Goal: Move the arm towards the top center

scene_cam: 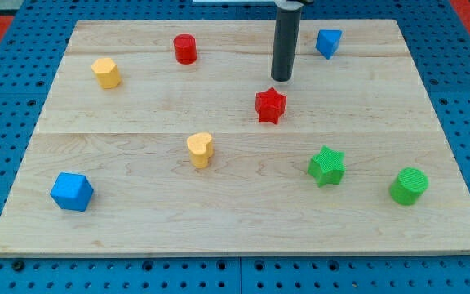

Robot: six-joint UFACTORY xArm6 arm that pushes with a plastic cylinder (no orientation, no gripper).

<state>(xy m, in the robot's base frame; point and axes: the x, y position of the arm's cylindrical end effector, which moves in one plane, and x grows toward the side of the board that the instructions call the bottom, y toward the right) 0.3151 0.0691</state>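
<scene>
My tip (281, 79) is the lower end of a dark rod that comes down from the view's top, right of centre. It stands just above the red star (271, 105), a small gap apart. The blue block (327, 42) is to the tip's upper right. The red cylinder (185, 48) is to its upper left.
The wooden board (137, 229) lies on a blue pegboard table. A yellow hexagon-like block (105, 72) is at upper left, a yellow heart (200, 149) at centre, a blue cube (72, 191) at lower left, a green star (326, 166) and a green cylinder (408, 186) at lower right.
</scene>
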